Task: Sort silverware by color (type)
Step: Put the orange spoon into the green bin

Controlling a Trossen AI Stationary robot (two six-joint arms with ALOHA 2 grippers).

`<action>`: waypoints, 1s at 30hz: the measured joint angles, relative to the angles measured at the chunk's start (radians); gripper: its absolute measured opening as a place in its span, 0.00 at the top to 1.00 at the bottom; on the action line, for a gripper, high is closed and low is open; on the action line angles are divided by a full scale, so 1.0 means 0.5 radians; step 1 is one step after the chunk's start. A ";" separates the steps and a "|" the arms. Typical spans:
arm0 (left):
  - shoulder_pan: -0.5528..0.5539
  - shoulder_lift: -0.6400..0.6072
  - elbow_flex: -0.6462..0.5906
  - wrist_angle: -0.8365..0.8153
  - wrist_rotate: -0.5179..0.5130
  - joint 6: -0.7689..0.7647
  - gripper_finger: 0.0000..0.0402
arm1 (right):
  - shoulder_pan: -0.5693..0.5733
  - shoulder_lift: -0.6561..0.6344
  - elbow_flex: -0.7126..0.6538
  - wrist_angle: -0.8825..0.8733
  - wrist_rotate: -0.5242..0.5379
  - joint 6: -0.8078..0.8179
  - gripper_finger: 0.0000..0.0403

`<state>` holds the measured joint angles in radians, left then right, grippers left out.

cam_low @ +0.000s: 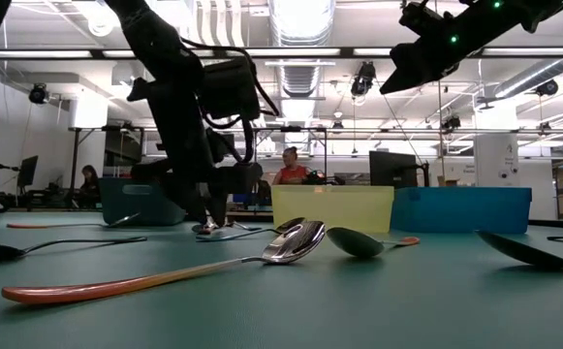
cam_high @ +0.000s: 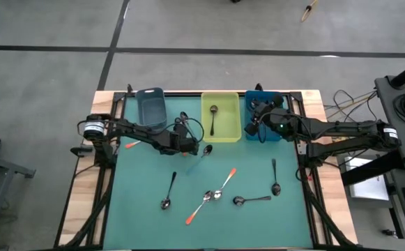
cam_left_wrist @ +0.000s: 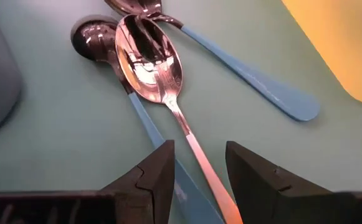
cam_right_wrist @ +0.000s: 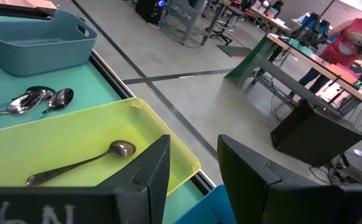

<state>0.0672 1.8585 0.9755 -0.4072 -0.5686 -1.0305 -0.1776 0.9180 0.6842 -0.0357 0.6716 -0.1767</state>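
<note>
One dark-handled spoon (cam_high: pixel 212 120) lies inside the yellow bin (cam_high: pixel 221 99) at the far middle of the table. Just in front of that bin, three spoons cluster: an orange-handled spoon (cam_left_wrist: pixel 168 81) lying across a blue-handled spoon (cam_left_wrist: pixel 96 43), with another blue-handled spoon (cam_left_wrist: pixel 255 78) beside them. Nearer, two orange-handled spoons (cam_high: pixel 212 195) meet bowl to bowl at the centre. Three dark spoons lie flat around them: one left (cam_high: pixel 169 192), one right (cam_high: pixel 274 178), one near-right (cam_high: pixel 251 200).

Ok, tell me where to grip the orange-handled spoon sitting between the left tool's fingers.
Grip the orange-handled spoon on its thin handle just behind the bowl, coming straight down with the left tool. It lies flat across two blue-handled spoons, and its open fingers already straddle that handle, but closing there may catch a blue one too.
</note>
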 joint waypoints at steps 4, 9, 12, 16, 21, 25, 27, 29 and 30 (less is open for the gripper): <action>-0.003 0.058 0.023 0.034 0.026 -0.002 0.69 | 0.000 0.000 0.000 0.000 0.000 -0.009 0.69; 0.000 0.041 0.030 0.005 0.098 -0.017 0.69 | 0.001 0.000 0.000 0.002 -0.002 -0.014 0.69; 0.002 0.028 0.030 -0.026 0.150 -0.019 0.69 | 0.001 0.000 0.000 0.002 -0.002 -0.015 0.69; -0.002 0.023 0.030 -0.053 0.213 -0.021 0.69 | 0.001 0.000 0.000 0.005 -0.002 -0.018 0.69; -0.022 0.010 0.030 -0.123 0.277 -0.049 0.71 | 0.001 0.000 0.000 0.005 -0.002 -0.022 0.69; -0.037 0.003 0.030 -0.155 0.296 -0.053 0.74 | 0.001 0.000 0.000 0.005 -0.003 -0.022 0.69; -0.041 0.003 0.029 -0.158 0.304 -0.053 0.78 | 0.001 0.000 0.000 0.005 -0.003 -0.022 0.69; -0.046 0.003 0.029 -0.160 0.307 -0.053 0.82 | 0.001 0.000 0.000 0.005 -0.003 -0.022 0.69; -0.048 0.003 0.029 -0.161 0.313 -0.055 0.84 | 0.000 0.000 0.000 0.005 -0.003 -0.022 0.69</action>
<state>0.0431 1.8603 0.9901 -0.4878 -0.4121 -1.0581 -0.1775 0.9180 0.6842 -0.0330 0.6701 -0.1875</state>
